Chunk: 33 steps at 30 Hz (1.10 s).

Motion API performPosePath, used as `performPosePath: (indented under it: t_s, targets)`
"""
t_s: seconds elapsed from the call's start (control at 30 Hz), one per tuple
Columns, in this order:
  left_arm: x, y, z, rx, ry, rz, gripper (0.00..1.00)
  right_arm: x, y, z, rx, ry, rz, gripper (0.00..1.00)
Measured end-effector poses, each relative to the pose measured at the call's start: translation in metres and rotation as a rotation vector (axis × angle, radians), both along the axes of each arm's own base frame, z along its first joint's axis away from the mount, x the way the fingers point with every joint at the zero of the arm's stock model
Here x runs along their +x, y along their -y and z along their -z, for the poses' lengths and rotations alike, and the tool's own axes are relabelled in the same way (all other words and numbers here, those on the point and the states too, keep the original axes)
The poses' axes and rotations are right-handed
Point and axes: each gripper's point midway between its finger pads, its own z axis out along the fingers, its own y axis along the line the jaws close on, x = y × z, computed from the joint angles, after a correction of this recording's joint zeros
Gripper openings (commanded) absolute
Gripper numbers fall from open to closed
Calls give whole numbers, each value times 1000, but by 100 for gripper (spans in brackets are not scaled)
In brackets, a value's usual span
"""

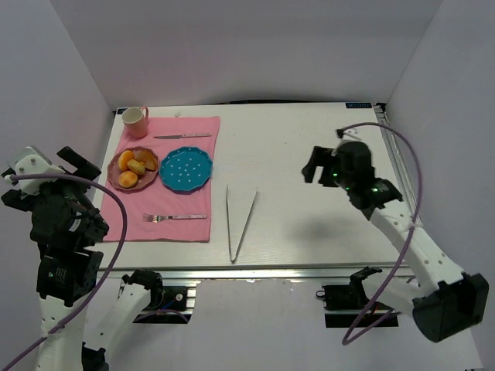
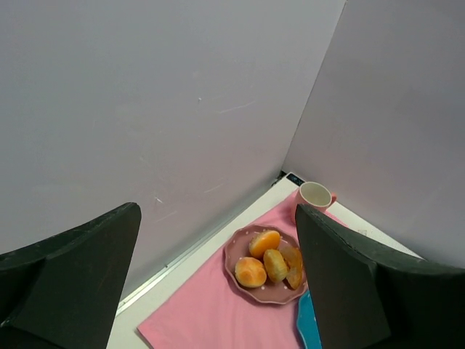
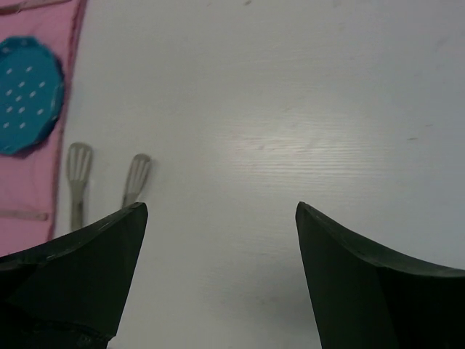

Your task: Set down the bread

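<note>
Several small golden-orange bread rolls (image 1: pixel 128 179) lie on a pink plate (image 1: pixel 114 171) at the left of a pink placemat. They also show in the left wrist view (image 2: pixel 250 272), on the pink plate (image 2: pixel 234 251). An empty blue dotted plate (image 1: pixel 186 168) sits just right of them. My left gripper (image 1: pixel 77 164) hangs above the table's left edge, left of the pink plate, open and empty (image 2: pixel 216 218). My right gripper (image 1: pixel 315 168) is raised over the bare right half of the table, open and empty (image 3: pixel 220 211).
A pink mug (image 1: pixel 135 120) stands at the placemat's far left corner. A knife (image 1: pixel 182 136) lies behind the plates and a fork (image 1: pixel 174 217) in front. Metal tongs (image 1: pixel 240 216) lie on the bare table right of the placemat. Walls close in on both sides.
</note>
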Motion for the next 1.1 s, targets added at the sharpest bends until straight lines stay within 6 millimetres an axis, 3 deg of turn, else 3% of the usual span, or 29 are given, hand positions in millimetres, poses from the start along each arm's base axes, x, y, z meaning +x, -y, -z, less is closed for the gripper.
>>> performPosePath:
  t_s: [0.13, 0.23, 0.33, 0.5, 0.67, 0.87, 1.1]
  targets:
    - [4, 3, 5, -8, -4, 20, 98, -21, -87, 29, 45, -134, -87, 89]
    - [5, 6, 6, -21, 8, 43, 98, -49, -143, 56, 36, -229, -113, 89]
    - [7, 10, 11, -37, 17, 71, 98, -72, -178, 87, -22, -318, -83, 89]
    - [14, 18, 24, -52, 4, 119, 98, -93, -225, 119, -94, -361, -45, 89]
    - [18, 23, 29, -59, -7, 147, 98, -111, -255, 134, -100, -387, -39, 89]
    - [16, 24, 31, -64, -8, 153, 98, -109, -277, 143, -109, -399, -11, 89]
    - [13, 23, 33, -63, -12, 150, 98, -113, -269, 171, -191, -424, 38, 89]
